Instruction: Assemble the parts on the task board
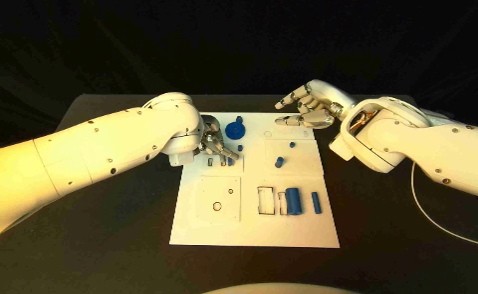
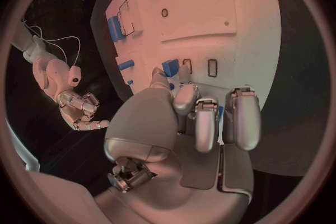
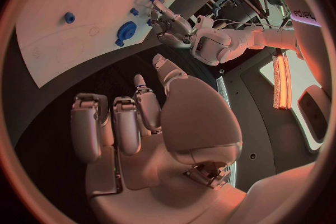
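Note:
The white task board [image 1: 257,221] [image 2: 210,0] [image 3: 84,5] lies in the middle of the table. My left hand [image 1: 214,145] [image 2: 196,117] reaches over its far left part and hovers above a small blue piece [image 2: 170,66], right at two narrow slots [image 2: 212,67]. A round blue part [image 1: 235,129] [image 3: 126,31] sits just beyond that hand. Two small blue pieces [image 1: 280,162] lie mid-board. A blue cylinder [image 1: 295,201] [image 2: 114,28] and a slim blue pin [image 1: 316,202] lie at the near right. My right hand [image 1: 309,111] [image 3: 140,129] hovers at the far right edge, fingers loosely bent, holding nothing.
The black table [image 1: 119,225] surrounds the board on all sides. A white cable [image 1: 428,204] trails from my right arm over the table's right side. A square plate with a small round hole [image 1: 219,206] occupies the board's near left.

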{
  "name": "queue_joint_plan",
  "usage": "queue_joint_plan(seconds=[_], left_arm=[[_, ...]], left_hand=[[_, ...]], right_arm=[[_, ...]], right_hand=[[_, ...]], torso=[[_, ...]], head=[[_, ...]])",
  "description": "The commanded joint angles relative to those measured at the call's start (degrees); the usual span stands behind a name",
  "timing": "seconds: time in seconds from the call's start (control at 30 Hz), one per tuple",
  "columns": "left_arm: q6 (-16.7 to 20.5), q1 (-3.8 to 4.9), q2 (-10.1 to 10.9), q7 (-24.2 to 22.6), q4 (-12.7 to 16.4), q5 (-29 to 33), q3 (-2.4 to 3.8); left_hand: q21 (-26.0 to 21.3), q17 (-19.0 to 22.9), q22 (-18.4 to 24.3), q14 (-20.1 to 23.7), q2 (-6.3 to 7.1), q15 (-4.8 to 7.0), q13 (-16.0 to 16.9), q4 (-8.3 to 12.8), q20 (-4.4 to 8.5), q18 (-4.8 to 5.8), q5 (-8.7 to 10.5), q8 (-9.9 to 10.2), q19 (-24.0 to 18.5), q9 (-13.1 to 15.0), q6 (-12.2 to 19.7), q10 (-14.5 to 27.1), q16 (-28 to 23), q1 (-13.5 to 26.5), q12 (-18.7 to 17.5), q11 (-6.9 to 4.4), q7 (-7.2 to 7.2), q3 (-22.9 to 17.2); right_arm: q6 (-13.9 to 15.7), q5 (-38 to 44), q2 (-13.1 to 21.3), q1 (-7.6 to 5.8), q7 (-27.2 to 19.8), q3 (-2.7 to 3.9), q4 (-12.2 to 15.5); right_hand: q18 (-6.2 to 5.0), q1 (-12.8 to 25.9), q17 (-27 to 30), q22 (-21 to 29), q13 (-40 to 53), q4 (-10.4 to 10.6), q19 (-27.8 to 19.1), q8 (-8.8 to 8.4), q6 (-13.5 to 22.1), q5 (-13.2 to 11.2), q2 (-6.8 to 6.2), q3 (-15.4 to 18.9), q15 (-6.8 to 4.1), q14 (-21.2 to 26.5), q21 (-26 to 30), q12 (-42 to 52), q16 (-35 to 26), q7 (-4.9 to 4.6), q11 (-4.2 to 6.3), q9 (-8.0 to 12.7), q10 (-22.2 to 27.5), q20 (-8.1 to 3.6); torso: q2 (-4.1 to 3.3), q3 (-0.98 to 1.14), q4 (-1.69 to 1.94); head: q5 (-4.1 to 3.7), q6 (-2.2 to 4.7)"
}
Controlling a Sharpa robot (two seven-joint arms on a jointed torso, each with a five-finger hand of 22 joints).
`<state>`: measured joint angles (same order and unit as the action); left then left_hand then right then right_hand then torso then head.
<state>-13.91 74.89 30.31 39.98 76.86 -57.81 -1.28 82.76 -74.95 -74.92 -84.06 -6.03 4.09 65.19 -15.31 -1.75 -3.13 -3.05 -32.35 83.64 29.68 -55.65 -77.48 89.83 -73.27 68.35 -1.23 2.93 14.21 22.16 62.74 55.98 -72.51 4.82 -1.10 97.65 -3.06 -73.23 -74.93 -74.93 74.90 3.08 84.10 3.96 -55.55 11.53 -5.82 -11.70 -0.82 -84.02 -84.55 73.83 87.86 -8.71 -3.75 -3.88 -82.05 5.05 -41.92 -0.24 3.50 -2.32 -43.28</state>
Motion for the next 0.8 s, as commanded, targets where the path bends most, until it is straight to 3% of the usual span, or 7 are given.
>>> queue_joint_plan(seconds=[0.03, 0.43, 0.63, 0.8], left_arm=[[-1.04, 0.07, -0.24, 0.84, -0.14, -0.2, -0.02], [-1.9, 0.07, -0.58, 0.64, -0.47, -0.2, -0.16], [-1.98, 0.07, -0.51, 0.53, -0.32, -0.19, -0.21], [-1.94, 0.06, -0.38, 0.47, -0.12, -0.13, -0.22]], left_hand=[[0.4, -15.05, -2.55, -5.94, 0.05, 0.39, 0.06, 0.23, -0.11, 0.4, 0.21, -0.31, 0.47, 0.09, 0.41, 0.0, 0.17, -0.47, 0.1, 0.05, -0.09, -0.25], [0.49, -15.05, -2.74, -5.94, -0.28, 0.38, 0.14, 0.58, -0.12, 0.43, 0.2, -0.51, 0.51, 0.57, 0.59, -0.02, 0.17, -1.2, 0.12, 0.05, -0.09, -0.65], [0.46, -15.05, -2.76, -5.94, -2.18, 0.67, 0.08, 3.45, 0.05, 0.39, 0.15, -0.48, 0.4, 1.34, 1.42, 0.14, 0.17, -6.27, -0.13, -0.34, -0.51, -4.04], [0.39, -15.05, -2.73, -5.94, -2.84, 0.91, -0.15, 5.79, 0.31, 0.37, 0.1, 0.15, 0.3, 1.5, 2.16, 0.46, 0.17, -10.18, -0.63, -0.59, -0.74, -7.27]], right_arm=[[-0.92, 0.18, -0.08, 0.02, 0.18, -0.01, -0.01], [-1.51, 0.18, -0.24, 0.02, 0.33, -0.02, -0.1], [-1.74, 0.18, -0.3, 0.03, 0.38, -0.04, -0.1], [-1.8, 0.18, -0.32, 0.03, 0.39, -0.05, -0.1]], right_hand=[[0.45, 0.0, -9.79, -2.89, 5.03, 0.14, -0.01, 0.17, -0.41, 0.19, 0.5, 0.27, 0.12, -4.82, 0.18, -0.24, -0.18, 0.12, 0.21, -0.07, 0.15, 0.29], [0.46, 0.0, -9.8, -2.93, 5.07, 0.16, 0.0, 0.19, -0.48, 0.29, 0.52, 0.29, 0.11, -4.82, 0.16, -0.16, -0.18, 0.13, 0.22, -0.08, 0.11, 0.28], [0.45, 0.01, -9.83, -2.91, 5.08, 0.2, 0.0, 0.21, -0.54, 0.38, 0.59, 0.29, 0.09, -4.83, 0.18, -0.13, -0.16, 0.15, 0.24, -0.09, 0.09, 0.27], [0.45, 0.0, -9.82, -2.91, 5.07, 0.22, 0.0, 0.22, -0.57, 0.43, 0.63, 0.28, 0.08, -4.83, 0.18, -0.13, -0.17, 0.16, 0.25, -0.09, 0.09, 0.26]], torso=[[-0.01, 0.0, 0.0], [0.0, 0.03, 0.0], [0.0, 0.03, 0.0], [0.03, 0.03, 0.02]], head=[[0.04, -0.11], [-0.01, -0.34], [0.01, -0.45], [-0.04, -0.49]])
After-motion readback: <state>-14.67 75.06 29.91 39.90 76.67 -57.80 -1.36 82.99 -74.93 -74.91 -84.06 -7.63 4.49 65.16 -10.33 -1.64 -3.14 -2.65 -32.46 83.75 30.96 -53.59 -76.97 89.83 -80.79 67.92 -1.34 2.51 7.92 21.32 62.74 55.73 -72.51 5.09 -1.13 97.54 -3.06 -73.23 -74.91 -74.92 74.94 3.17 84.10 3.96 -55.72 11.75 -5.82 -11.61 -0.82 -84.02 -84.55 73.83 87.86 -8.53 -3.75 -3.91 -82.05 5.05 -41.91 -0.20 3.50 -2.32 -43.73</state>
